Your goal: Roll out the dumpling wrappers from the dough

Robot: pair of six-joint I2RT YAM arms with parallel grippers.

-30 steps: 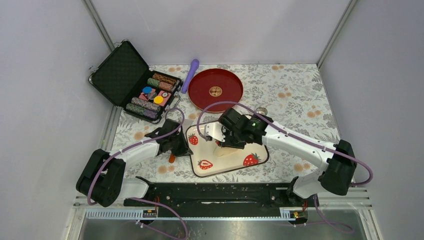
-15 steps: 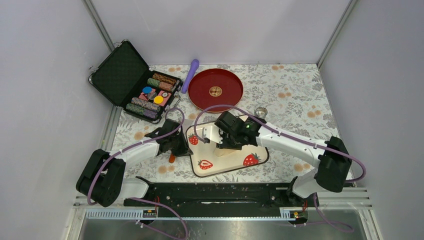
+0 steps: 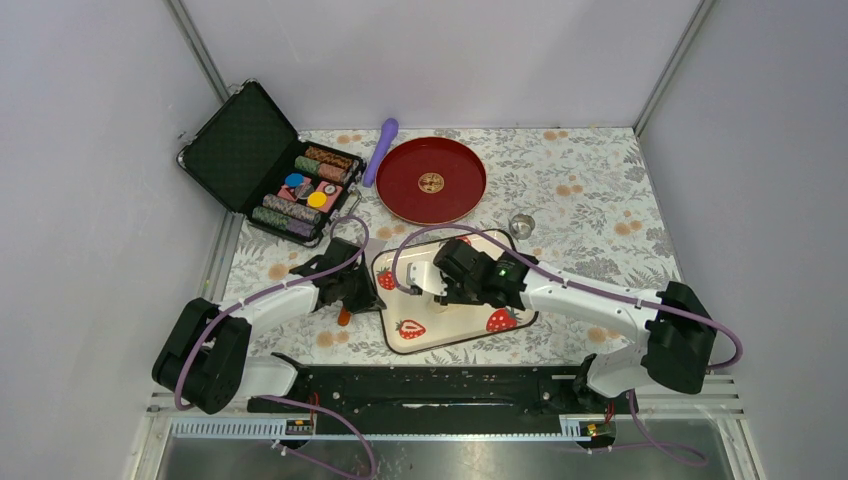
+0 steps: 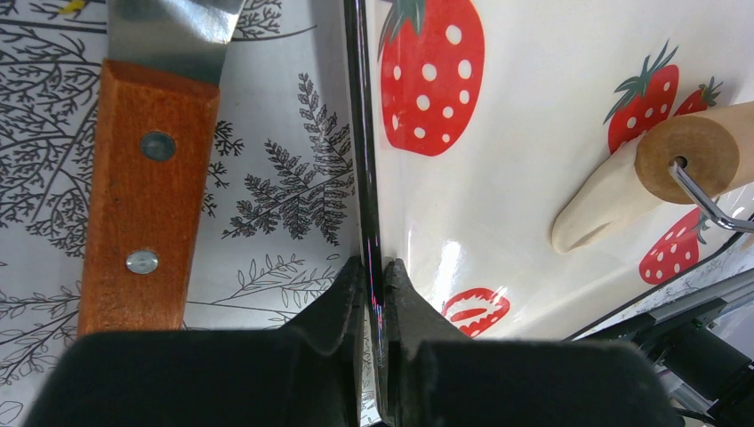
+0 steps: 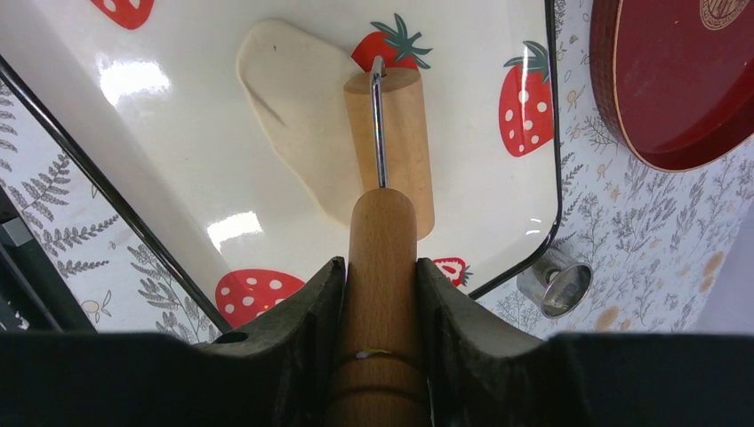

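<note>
The left tool point(image 4: 372, 267) is pinched almost closed on the thin black rim of the strawberry tray point(image 4: 533, 80). One finger sits outside over the cloth, the other inside on the glossy white face. Just left of this tool lies a scraper point(image 4: 147, 196), parallel to the rim and parted from it by a strip of cloth. It has a flat orange-brown wooden handle with two metal rivets and a steel blade pointing ahead. Well ahead and to the left, an open black chip case point(image 3: 270, 165) stands at the far left edge of the worktop point(image 3: 600, 200), which is covered with a leaf-printed cloth.

The right tool point(image 5: 381, 267) is partly open, its dark fingers clamped on either side of the round wooden handle of the roller point(image 5: 400, 133). A bent steel wire joins the handle to the short smooth barrel. The dough point(image 5: 293, 116) lies on the tray straight ahead of this tool. It is a flattened, irregular, pale cream sheet, and its right margin is under the barrel. A broad band of white tray runs from the dough left to the rim, and a narrower band with printed strawberries runs from the barrel to the right rim. Just right of the tool, past the tray's rounded corner, a small shiny ring cutter point(image 5: 553, 286) stands on the cloth. Ahead and to the right lies a round red dish point(image 5: 685, 80) with a raised lip.
</note>
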